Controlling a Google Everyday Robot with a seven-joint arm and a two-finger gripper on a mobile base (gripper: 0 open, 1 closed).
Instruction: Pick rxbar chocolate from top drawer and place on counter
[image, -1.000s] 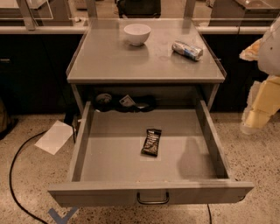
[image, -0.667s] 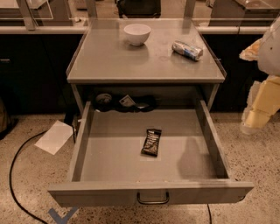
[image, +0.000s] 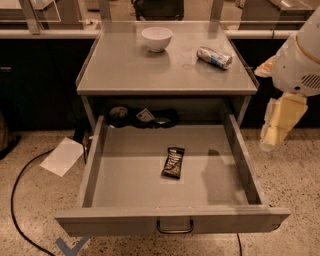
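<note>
The rxbar chocolate (image: 173, 162) is a small black-wrapped bar lying flat on the floor of the top drawer (image: 95, 160), a little right of the middle. The drawer is pulled fully open, with a dark bar handle (image: 175, 227) on its front panel. The counter (image: 130, 65) is the grey tabletop above it. My arm is at the right edge of the view, with the pale gripper (image: 277, 122) hanging outside the drawer's right wall, well right of the bar and above floor level.
On the counter stand a white bowl (image: 157, 38) at the back middle and a silver-and-blue can (image: 214, 56) lying on its side at the right. Dark clutter (image: 142, 116) sits at the drawer's back. A white paper (image: 62, 156) and a black cable (image: 15, 200) lie on the floor at the left.
</note>
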